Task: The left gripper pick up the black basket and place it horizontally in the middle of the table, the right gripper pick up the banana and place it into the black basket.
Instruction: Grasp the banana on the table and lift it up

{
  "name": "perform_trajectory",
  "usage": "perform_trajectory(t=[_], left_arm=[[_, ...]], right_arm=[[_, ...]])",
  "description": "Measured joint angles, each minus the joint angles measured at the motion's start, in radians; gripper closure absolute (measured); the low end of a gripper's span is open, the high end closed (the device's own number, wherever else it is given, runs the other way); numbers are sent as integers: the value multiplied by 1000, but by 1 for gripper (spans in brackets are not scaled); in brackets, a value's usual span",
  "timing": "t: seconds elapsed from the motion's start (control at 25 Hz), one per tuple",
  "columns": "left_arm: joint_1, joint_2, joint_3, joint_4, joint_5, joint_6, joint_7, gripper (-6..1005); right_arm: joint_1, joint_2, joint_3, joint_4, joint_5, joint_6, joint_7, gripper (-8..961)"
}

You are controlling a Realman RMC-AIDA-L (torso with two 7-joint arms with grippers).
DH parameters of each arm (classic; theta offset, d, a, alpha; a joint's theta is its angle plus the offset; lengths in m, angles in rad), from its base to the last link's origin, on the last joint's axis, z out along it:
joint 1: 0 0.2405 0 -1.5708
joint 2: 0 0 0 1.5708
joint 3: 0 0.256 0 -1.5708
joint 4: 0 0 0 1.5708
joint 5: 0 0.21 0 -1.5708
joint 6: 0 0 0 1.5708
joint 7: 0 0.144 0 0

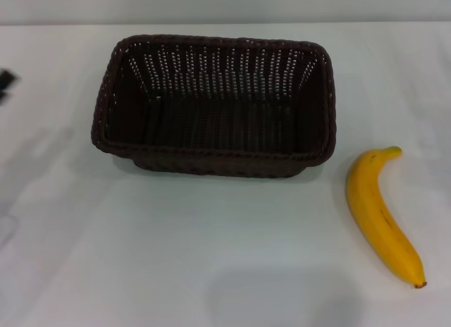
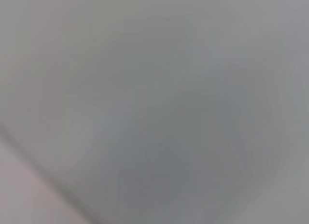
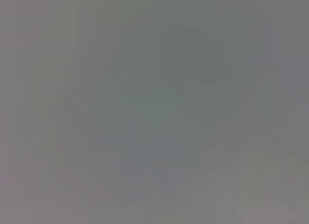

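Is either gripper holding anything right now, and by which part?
Nothing is held. The basket and the banana both lie untouched on the table.

Even, bright overhead light fills the head view, and the black basket (image 1: 215, 105) casts a faint soft shadow. Both wrist views are blank grey blur, wholly out of focus.

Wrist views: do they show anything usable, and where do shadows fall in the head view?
Left wrist view and right wrist view: featureless grey, nothing identifiable. Head view: clear; the black basket and the banana are evenly lit, and soft shadows lie on the table near its front edge.
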Motion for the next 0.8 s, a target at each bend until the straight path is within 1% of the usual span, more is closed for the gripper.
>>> perform_trajectory(t=[0.12,0.16,0.28,0.32,0.44,0.48,0.52,0.56,0.6,0.68,0.76,0.8], left_arm=[[32,-8,-1,-68,-181,-11,215,292],[38,-9,-1,-120,-257,-27,327,291],[39,-9,-1,-229,-414,-48,562,291],[36,-10,-1,-261,-464,-45,618,291],[23,-11,-1,-329,-563,-35,745,293],[21,-11,-1,-340,-594,-22,785,293],[20,-11,-1,-343,-606,-16,798,294],[18,-12,-1,-346,-629,1,816,295],[17,-12,-1,-348,-652,19,826,295],[9,-13,-1,-355,-689,56,832,296],[-2,-12,-1,-360,-716,91,833,297],[-8,-12,-1,-360,-728,108,833,298]], right_arm=[[-38,-2,-59,-63,-19,-1,129,116],[-52,-4,-87,-91,-28,-1,180,116],[-107,-15,-211,-205,-80,1,364,116],[-135,-23,-264,-272,-118,1,444,116],[-214,-59,-375,-485,-268,12,661,116],[-241,-73,-397,-565,-335,19,742,116],[-264,-83,-410,-644,-398,29,805,116],[-288,-92,-418,-737,-485,42,878,116],[-309,-95,-422,-820,-553,55,941,116],[-341,-89,-422,-969,-692,74,1043,116],[-368,-63,-421,-1146,-856,96,1168,116],[-376,-45,-422,-1228,-938,108,1223,116]])
